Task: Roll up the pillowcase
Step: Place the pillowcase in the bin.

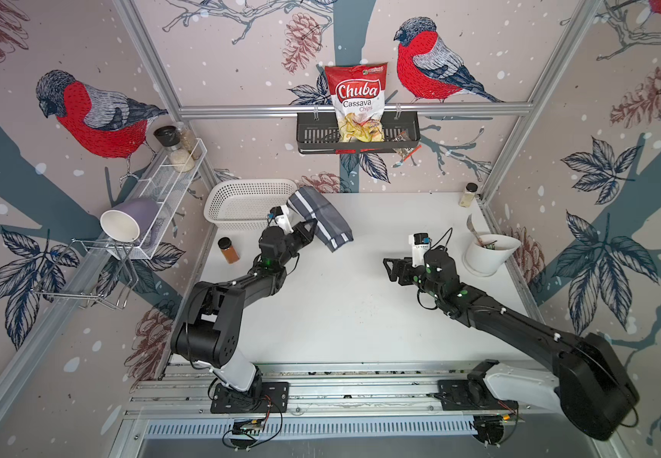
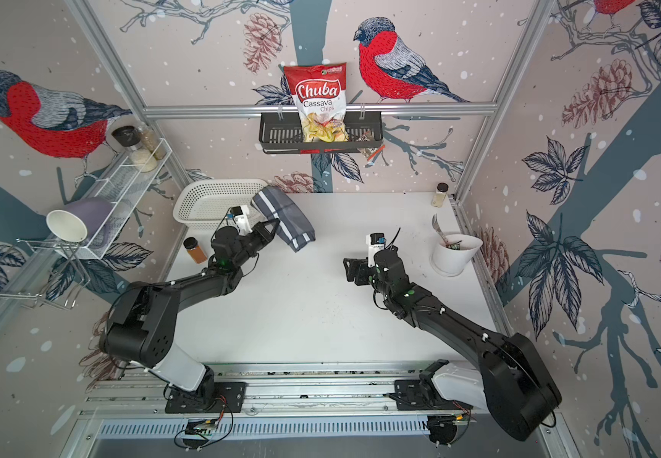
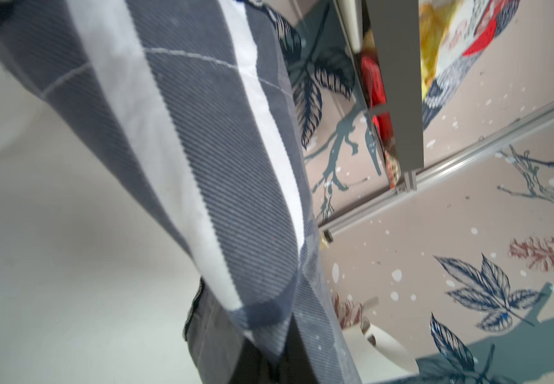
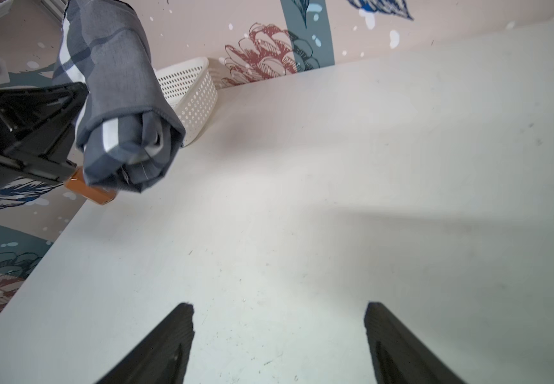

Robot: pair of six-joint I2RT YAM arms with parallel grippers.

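Top views: the left gripper is clenched on the pillowcase at the back left of the table, just right of the white basket; both top views agree.
Pillowcase, form: rolled into a short, thick bundle, grey with white and navy stripes. The right wrist view shows the layered coil at its open end.
Pillowcase, position: lifted off the table and tilted. Its far end is up by the basket's right corner and its near end points toward the middle of the table. A soft shadow lies on the surface beneath it in the right wrist view.
Left wrist view: striped cloth runs diagonally through the frame, with the fingertips pinching it at the bottom centre.
Right gripper: released, jaws spread wide with nothing between them. Its fingers hang over bare white tabletop, well apart from the bundle.
Surroundings: an orange spice jar stands beside the left arm's wrist. A white pot holding a fork stands at the right edge. A small jar stands in the back right corner.
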